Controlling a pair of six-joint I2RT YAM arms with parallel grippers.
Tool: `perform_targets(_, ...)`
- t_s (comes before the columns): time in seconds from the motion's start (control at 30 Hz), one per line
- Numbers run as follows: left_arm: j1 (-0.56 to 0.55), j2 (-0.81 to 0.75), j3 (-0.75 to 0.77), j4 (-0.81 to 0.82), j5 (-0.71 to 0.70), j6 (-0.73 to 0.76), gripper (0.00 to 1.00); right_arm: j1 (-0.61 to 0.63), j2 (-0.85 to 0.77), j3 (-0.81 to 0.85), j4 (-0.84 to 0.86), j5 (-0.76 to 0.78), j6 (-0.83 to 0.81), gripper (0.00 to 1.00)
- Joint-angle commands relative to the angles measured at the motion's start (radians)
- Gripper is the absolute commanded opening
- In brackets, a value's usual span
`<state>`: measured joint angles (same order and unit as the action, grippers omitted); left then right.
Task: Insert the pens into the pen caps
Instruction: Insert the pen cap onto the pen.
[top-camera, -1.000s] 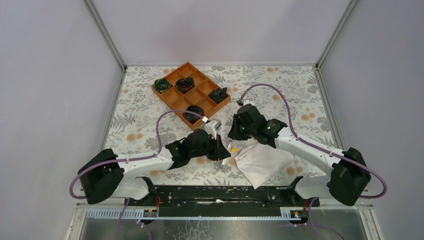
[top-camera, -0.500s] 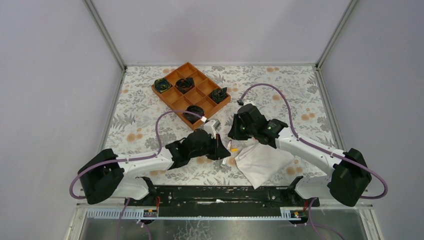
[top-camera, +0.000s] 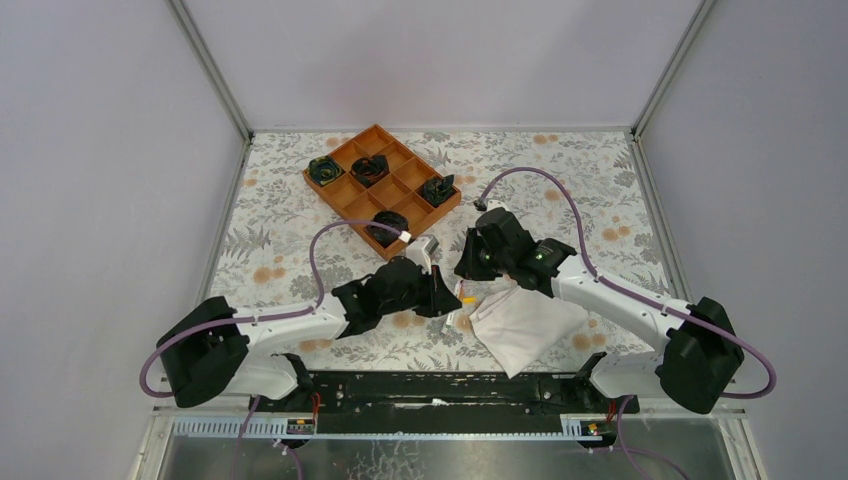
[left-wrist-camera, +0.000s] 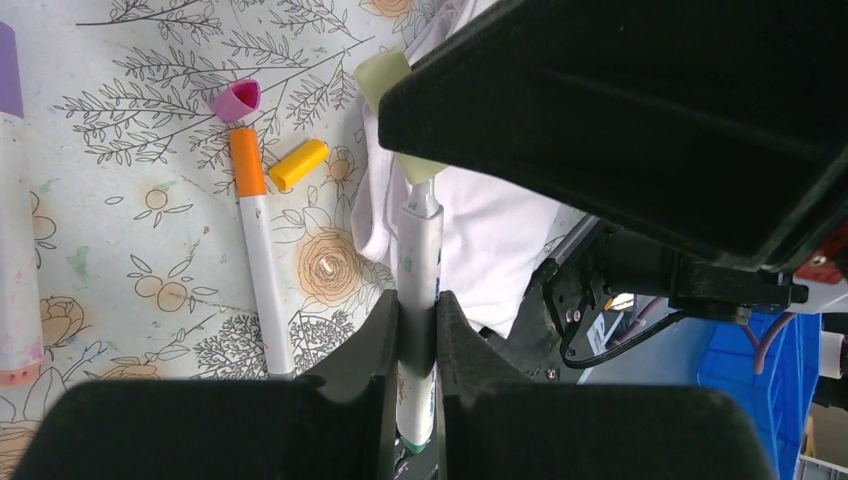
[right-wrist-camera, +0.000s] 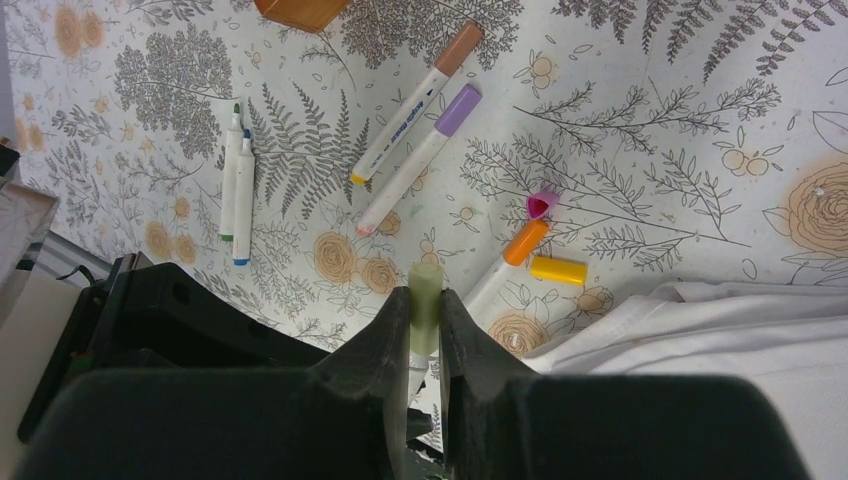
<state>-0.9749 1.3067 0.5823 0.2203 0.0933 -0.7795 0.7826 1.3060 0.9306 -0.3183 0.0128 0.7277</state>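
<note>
My left gripper (left-wrist-camera: 418, 300) is shut on a white pen (left-wrist-camera: 420, 250) with a green end. My right gripper (right-wrist-camera: 425, 295) is shut on a pale green cap (right-wrist-camera: 424, 290), which sits over that pen's tip; the cap also shows in the left wrist view (left-wrist-camera: 385, 75). The pen's narrow neck still shows below the cap. In the top view the left gripper (top-camera: 447, 297) and the right gripper (top-camera: 463, 272) meet just left of the cloth. On the table lie an orange-capped pen (left-wrist-camera: 255, 260), a loose pink cap (left-wrist-camera: 237, 100) and a loose yellow cap (left-wrist-camera: 298, 163).
A folded white cloth (top-camera: 525, 320) lies under and right of the grippers. A brown-capped pen (right-wrist-camera: 420, 100), a purple-capped pen (right-wrist-camera: 420, 155) and two more pens (right-wrist-camera: 236, 185) lie further off. An orange compartment tray (top-camera: 345, 195) with dark objects stands at the back.
The left wrist has barely moved. Both grippers keep their hold.
</note>
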Motion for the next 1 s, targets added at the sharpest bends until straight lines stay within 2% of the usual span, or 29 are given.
perform_targets(0.0, -0.001, 0.016, 0.048, -0.005, -0.042, -0.024, 0.00, -0.004, -0.039, -0.008, 0.043, -0.013, 0.009, 0.00)
perform_targets(0.97, 0.059, 0.024, 0.051, 0.028, -0.080, -0.091, 0.00, 0.018, -0.026, -0.058, 0.105, -0.002, 0.040, 0.00)
